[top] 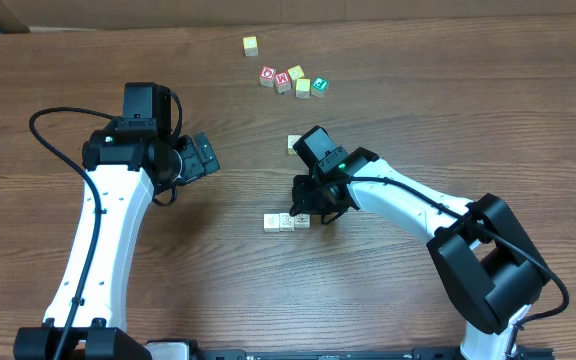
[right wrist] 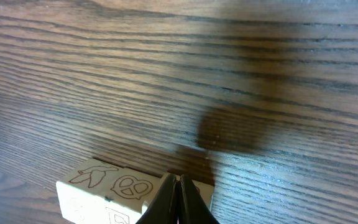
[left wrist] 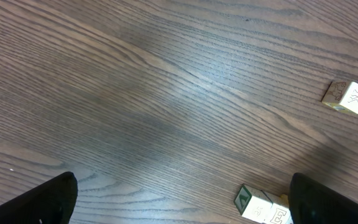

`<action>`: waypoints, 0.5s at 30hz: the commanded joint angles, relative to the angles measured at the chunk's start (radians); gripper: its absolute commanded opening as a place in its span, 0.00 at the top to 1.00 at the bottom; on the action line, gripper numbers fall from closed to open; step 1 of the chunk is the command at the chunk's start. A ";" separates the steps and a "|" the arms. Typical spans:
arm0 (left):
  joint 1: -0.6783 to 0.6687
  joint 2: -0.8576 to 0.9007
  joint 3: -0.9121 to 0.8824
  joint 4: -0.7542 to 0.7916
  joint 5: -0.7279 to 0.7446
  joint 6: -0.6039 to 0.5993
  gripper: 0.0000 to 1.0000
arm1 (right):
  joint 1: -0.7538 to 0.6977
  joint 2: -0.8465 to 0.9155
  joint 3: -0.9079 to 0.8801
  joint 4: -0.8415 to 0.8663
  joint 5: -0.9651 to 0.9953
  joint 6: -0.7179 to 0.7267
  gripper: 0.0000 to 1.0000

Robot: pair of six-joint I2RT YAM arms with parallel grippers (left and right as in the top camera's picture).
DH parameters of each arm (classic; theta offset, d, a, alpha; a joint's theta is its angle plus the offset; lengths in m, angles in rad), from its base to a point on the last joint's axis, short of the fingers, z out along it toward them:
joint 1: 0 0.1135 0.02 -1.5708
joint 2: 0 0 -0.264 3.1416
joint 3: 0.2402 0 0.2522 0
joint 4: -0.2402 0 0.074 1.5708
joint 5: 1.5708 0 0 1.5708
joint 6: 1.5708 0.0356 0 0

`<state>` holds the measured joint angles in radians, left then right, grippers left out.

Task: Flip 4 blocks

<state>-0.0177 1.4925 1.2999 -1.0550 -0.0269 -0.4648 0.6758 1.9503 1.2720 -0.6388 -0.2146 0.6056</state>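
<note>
Three pale blocks lie in a touching row [top: 286, 221]. In the right wrist view the row shows a bird outline [right wrist: 92, 176] and a pretzel outline [right wrist: 131, 186] on top. The right-end block [right wrist: 205, 191] is mostly hidden behind my fingers. My right gripper [top: 310, 210] [right wrist: 178, 182] is shut and empty, its tips over that end block's top; contact cannot be told. A fourth pale block [top: 294, 143] [left wrist: 347, 97] lies alone farther back. My left gripper [top: 204, 156] [left wrist: 182, 202] hangs open and empty to the left of the row [left wrist: 261, 205].
At the far side of the table lie a lone yellow cube [top: 251, 45] and a loose cluster of red, yellow and green cubes [top: 293, 80]. My right arm [top: 418, 205] stretches across the table from the front right. The table top is dark wood.
</note>
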 commanded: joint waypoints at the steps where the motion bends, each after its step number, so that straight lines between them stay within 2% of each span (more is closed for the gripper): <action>1: 0.004 0.000 0.011 0.001 -0.002 0.005 0.00 | 0.004 -0.026 0.017 0.001 -0.020 -0.002 0.96; 15: 0.004 0.000 0.011 0.001 -0.002 0.005 0.00 | 0.004 -0.026 0.017 -0.002 -0.050 -0.008 0.96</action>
<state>-0.0177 1.4925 1.2999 -1.0550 -0.0269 -0.4648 0.6758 1.9503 1.2720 -0.6411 -0.2466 0.6048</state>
